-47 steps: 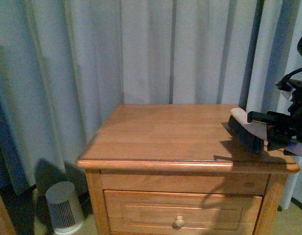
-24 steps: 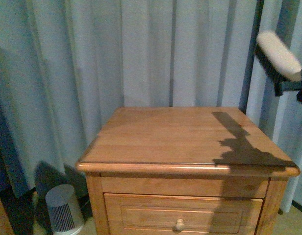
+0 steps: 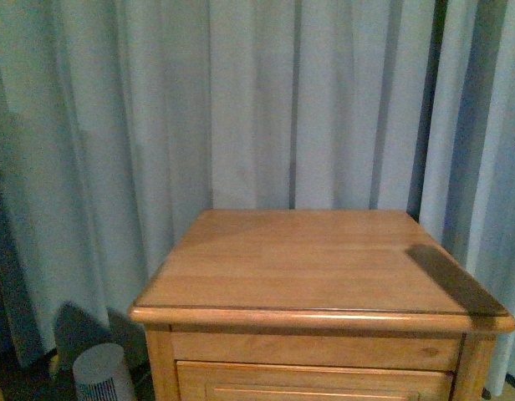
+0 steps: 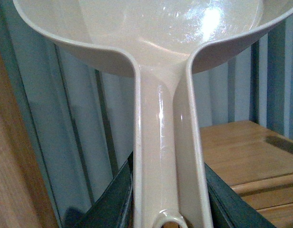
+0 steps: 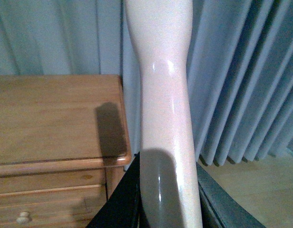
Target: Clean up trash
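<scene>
My left gripper [image 4: 168, 199] is shut on the handle of the pale pink dustpan [image 4: 161, 95], whose wide scoop fills the far part of the left wrist view. My right gripper [image 5: 165, 199] is shut on the pale handle of the brush [image 5: 163, 95]; its bristles are out of view. Neither gripper nor tool shows in the front view. The wooden nightstand [image 3: 324, 267] stands in the middle of the front view with a bare top. The trash wad shows in no view.
Pale blue curtains [image 3: 241, 100] hang behind the nightstand. A small white fan heater [image 3: 99, 376] stands on the floor at its left. The nightstand's drawer knob [image 5: 24, 217] shows in the right wrist view. A dark shadow [image 3: 450, 280] lies on the top's right edge.
The brush and right gripper rose from the nightstand's right edge, went up and right, and left the front view. The camera view has shifted so the nightstand sits lower.
</scene>
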`<action>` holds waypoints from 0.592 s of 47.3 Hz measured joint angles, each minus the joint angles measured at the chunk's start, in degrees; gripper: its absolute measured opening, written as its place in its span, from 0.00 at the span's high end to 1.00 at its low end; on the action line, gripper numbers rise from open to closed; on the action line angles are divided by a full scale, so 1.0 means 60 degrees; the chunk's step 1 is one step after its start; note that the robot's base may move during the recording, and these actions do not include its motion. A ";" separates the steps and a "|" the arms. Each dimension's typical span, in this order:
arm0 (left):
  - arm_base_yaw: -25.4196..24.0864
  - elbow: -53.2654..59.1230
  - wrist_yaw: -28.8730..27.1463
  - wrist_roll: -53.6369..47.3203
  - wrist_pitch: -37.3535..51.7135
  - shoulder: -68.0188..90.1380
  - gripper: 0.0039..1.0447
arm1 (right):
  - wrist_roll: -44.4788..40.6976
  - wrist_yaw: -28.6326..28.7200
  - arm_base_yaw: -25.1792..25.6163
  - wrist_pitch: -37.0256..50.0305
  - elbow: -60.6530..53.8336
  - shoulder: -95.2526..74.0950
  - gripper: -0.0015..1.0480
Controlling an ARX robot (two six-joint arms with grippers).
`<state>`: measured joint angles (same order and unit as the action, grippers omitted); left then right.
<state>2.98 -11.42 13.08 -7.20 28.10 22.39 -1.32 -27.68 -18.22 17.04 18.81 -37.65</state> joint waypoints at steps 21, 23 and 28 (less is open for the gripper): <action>0.0000 0.0000 0.0018 0.0000 0.0000 0.0000 0.75 | 0.0911 -0.0022 0.0659 -0.0696 -0.1060 0.2178 0.81; 0.0000 0.0000 0.0073 -0.0004 0.0000 0.0004 0.75 | 0.0965 -0.0066 0.0688 -0.0696 -0.1060 0.2211 0.81; 0.0000 0.0000 0.0102 -0.0004 0.0000 0.0011 0.75 | 0.1013 -0.0091 0.0703 -0.0699 -0.1060 0.2215 0.81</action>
<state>2.98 -11.42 13.69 -7.22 28.10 22.46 4.75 -28.23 -14.00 12.84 12.45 -24.36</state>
